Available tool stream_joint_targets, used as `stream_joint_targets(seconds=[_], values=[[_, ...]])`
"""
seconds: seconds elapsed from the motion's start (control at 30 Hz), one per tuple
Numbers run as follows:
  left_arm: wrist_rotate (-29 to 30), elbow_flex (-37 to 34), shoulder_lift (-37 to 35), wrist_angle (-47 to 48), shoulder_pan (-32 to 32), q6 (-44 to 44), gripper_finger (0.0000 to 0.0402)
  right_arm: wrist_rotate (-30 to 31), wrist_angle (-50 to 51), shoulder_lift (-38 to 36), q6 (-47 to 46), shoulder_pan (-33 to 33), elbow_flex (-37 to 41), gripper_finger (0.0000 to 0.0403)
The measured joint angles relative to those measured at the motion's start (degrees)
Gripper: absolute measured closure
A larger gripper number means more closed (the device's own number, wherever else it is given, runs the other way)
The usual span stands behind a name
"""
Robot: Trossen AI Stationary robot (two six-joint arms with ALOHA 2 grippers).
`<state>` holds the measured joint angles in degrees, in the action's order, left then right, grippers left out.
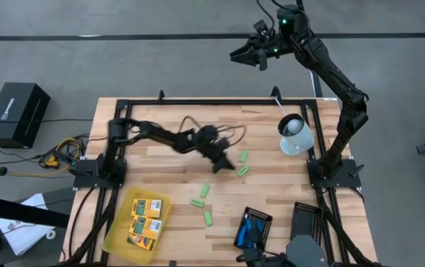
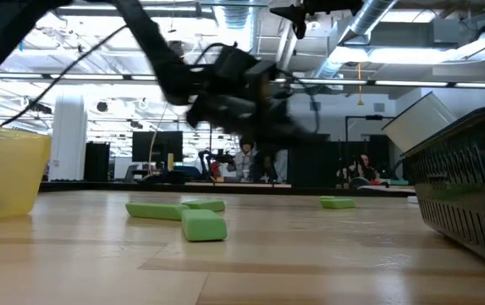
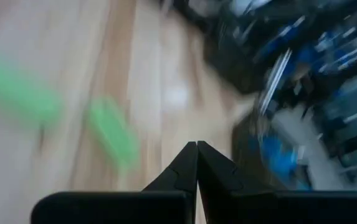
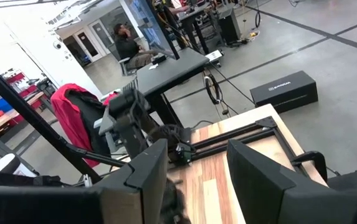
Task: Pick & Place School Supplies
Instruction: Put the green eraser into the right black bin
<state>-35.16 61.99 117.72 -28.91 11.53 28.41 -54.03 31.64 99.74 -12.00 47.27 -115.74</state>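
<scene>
Green blocks scattered mid-table, yellow tray beside, black trays opposite

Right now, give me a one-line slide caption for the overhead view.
Left gripper, shut and empty, hovers among scattered green blocks; right gripper waits open beyond the table.

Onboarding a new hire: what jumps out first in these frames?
The left claw, shut and empty, hangs over mid-table among scattered green blocks. The right claw, open, is parked high beyond the table's far edge. At the near edge, a yellow tray holds yellow-orange packs, and a black tray holds blue-handled tools.
</scene>
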Motion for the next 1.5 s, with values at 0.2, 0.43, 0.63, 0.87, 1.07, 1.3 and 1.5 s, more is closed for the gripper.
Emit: stream_joint_targets(seconds=[0.2,0.43,0.63,0.87,1.07,1.3,1.5], values=[[7.96,-19.75,-9.20,-6.91,-1.27,1.21,0.0402,-0.01,0.20,0.00,1.31,0.00,0.00,0.0244],[14.50,-34.46,-12.77,-22.83,-2.19,9.69,0.0402,0.51,0.64,0.00,1.34,-0.66,0.00,0.0244],[15.72,-36.71,-13.42,-25.55,-4.91,9.33,0.0402,1.84,1.16,0.00,0.12,-2.04,0.00,0.0244],[19.44,-36.78,-13.42,-25.49,-11.72,9.03,0.0402,2.97,1.15,-0.02,-0.03,-3.88,0.00,0.0244],[23.20,-36.75,-13.43,-24.64,-14.73,8.72,0.0402,4.62,1.13,-0.02,-0.03,-4.13,0.00,0.0244],[24.29,-36.60,-13.59,-22.01,-14.73,7.32,0.0402,4.64,1.11,-0.02,-0.99,-4.17,0.00,0.0244],[23.35,-36.58,-12.83,-19.86,-14.77,6.36,0.0402,4.64,0.94,-0.02,-1.56,-4.20,0.00,0.0244]])
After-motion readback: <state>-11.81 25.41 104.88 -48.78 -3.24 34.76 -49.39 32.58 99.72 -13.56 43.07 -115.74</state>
